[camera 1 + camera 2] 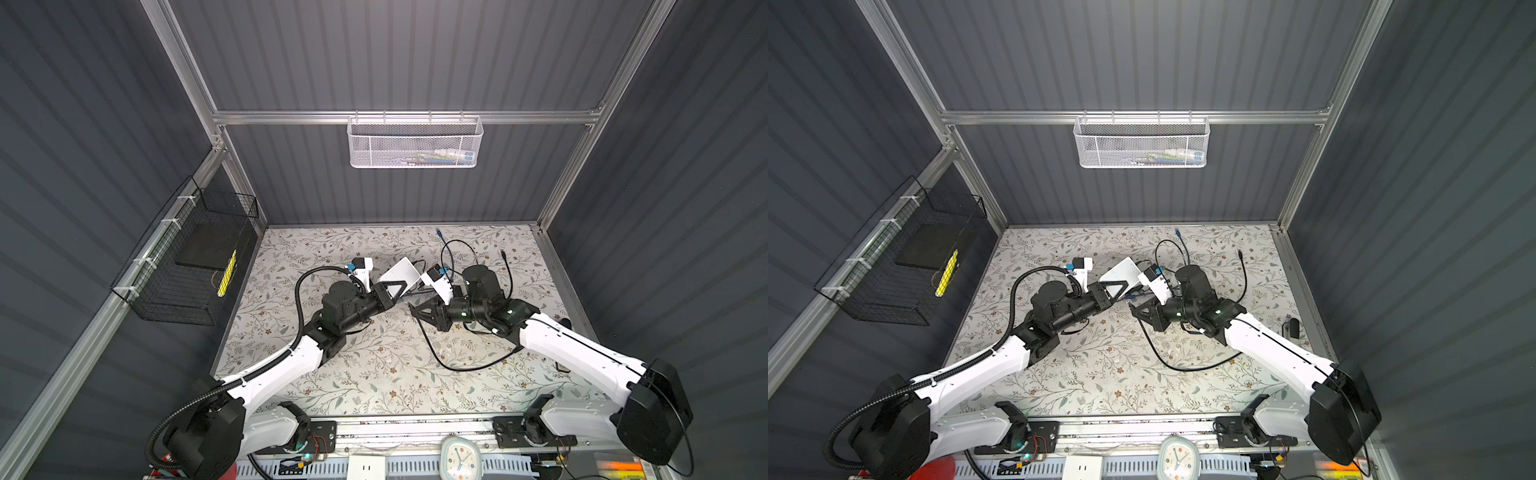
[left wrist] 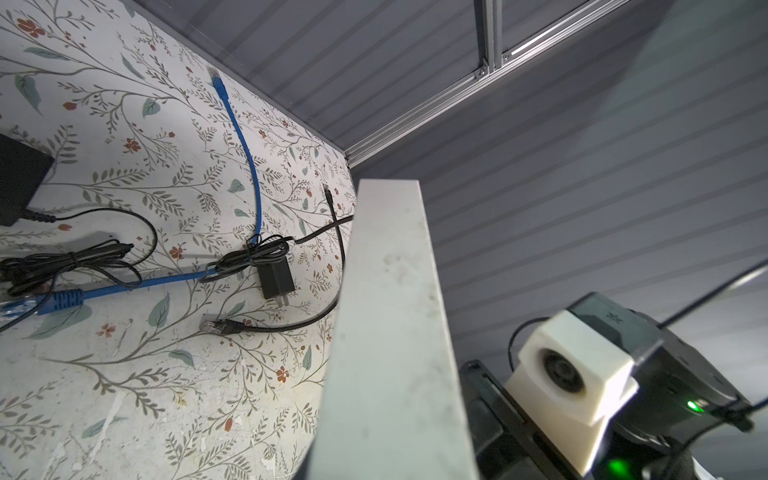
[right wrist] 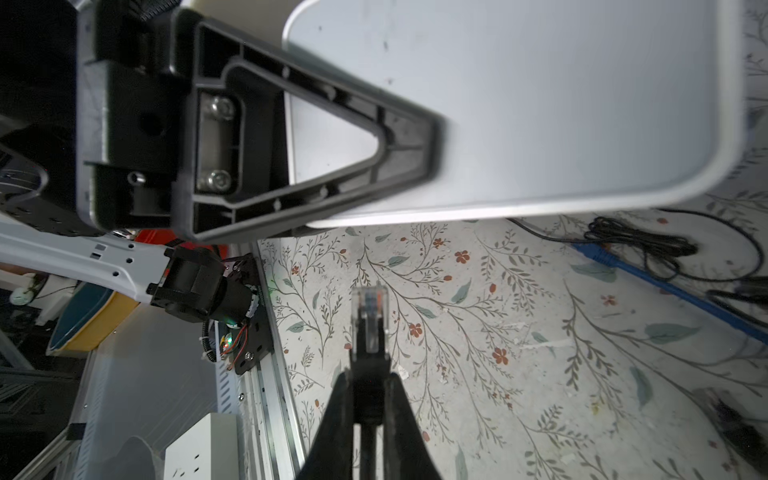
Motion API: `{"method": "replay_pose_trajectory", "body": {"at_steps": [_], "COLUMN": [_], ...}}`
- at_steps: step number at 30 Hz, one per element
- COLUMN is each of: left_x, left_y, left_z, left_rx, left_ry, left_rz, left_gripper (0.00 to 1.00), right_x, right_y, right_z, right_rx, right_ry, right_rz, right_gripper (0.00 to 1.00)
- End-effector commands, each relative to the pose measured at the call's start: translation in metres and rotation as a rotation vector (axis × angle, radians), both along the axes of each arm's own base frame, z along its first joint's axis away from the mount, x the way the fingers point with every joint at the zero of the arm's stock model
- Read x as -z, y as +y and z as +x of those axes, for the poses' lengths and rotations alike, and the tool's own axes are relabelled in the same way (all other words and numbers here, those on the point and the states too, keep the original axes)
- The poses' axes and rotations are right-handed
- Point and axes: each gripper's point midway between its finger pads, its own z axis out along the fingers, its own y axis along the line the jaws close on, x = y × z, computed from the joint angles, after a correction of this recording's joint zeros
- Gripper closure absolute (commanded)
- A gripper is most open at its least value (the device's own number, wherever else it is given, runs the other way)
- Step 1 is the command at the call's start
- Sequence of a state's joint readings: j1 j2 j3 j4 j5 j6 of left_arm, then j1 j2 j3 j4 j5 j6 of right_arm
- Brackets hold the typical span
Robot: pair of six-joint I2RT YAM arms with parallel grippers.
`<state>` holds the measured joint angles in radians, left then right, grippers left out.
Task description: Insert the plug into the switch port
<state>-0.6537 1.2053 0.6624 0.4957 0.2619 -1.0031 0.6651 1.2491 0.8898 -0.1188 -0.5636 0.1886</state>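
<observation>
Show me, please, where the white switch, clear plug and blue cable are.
white switch point(image 3: 540, 104), right wrist view, on its flat white face.
clear plug point(image 3: 369, 308), right wrist view, on its transparent body.
blue cable point(image 2: 249, 156), left wrist view, on its curved middle stretch.

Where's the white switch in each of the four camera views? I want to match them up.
In a top view: white switch mid-table, held by the left claw.
In a top view: same spot, same grip.
Left wrist: pale slab seen edge-on, between the black adapter and the right wrist camera.
Right wrist: broad white face ahead of the clear plug.
Shared landmark: the blue cable.
</observation>
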Motion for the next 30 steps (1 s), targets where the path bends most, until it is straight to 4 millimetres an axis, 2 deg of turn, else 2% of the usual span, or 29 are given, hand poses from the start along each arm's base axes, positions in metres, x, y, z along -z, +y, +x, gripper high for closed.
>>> {"method": "replay_pose_trajectory", "body": {"at_steps": [1, 4, 8, 12, 17, 30], "left_x": [-0.016, -0.015, -0.012, -0.008, -0.005, -0.001], "left_y": [-0.004, -0.007, -0.009, -0.008, -0.010, -0.018], "left_z": [0.004, 0.004, 0.004, 0.003, 0.003, 0.005], "left_rx": [-0.004, 0.006, 0.007, -0.001, -0.006, 0.005], "left_ry": [-0.013, 0.002, 0.016, 0.031, 0.040, 0.046], "left_rz": [-0.019, -0.012, -0.001, 0.004, 0.009, 0.011], "left_gripper": [1.00, 1.00, 1.00, 1.00, 1.00, 1.00], "right_x": [0.002, 0.007, 0.003, -0.002, -0.004, 0.004], "right_y": [-0.008, -0.005, -0.001, -0.006, -0.001, 0.013], "right_z": [0.009, 0.007, 0.006, 0.015, 0.018, 0.021], "right_rx": [0.072, 0.067, 0.067, 0.118, 0.124, 0.113], "right_ry": [-0.074, -0.081, -0.102, -0.132, -0.144, -0.132], "right_rz": [-0.094, -0.144, -0.148, -0.172, -0.187, -0.220], "right_gripper": [1.00, 1.00, 1.00, 1.00, 1.00, 1.00]}}
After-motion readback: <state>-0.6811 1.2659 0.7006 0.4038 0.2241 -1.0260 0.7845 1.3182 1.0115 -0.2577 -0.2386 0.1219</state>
